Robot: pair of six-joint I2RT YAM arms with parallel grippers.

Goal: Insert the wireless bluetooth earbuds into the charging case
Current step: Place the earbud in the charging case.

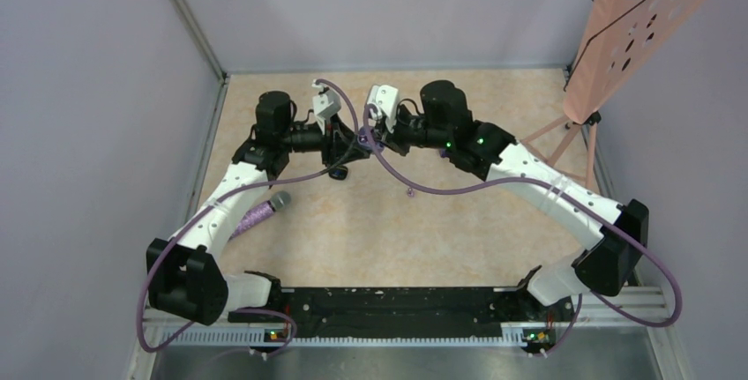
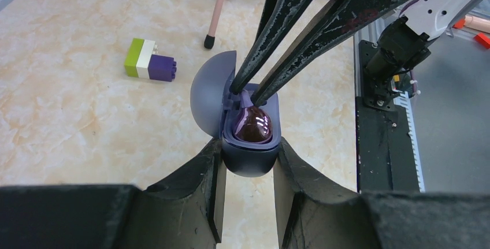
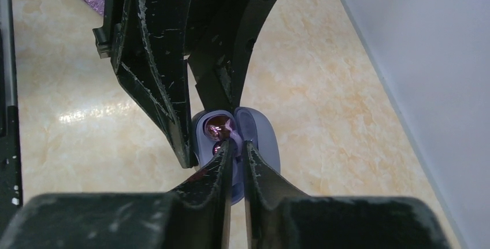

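My left gripper (image 2: 249, 152) is shut on the dark blue-grey charging case (image 2: 249, 162) and holds it above the table with its lid (image 2: 207, 92) swung open. A glossy purple earbud (image 2: 254, 126) sits in the case's well. My right gripper (image 3: 238, 144) reaches into the open case (image 3: 201, 139) from the other side, its fingertips (image 2: 258, 92) nearly together on a pale purple earbud piece (image 3: 236, 135) at the well. Both grippers meet at the back middle of the table in the top view (image 1: 363, 140). A tiny purple piece (image 1: 409, 191) lies on the table.
A green, white and purple block (image 2: 149, 60) lies beyond the case. A purple glitter microphone (image 1: 260, 213) lies under the left arm. A pink perforated board on a stand (image 1: 631, 23) is at the back right, one foot (image 2: 208, 42) near the block. Grey walls enclose the table.
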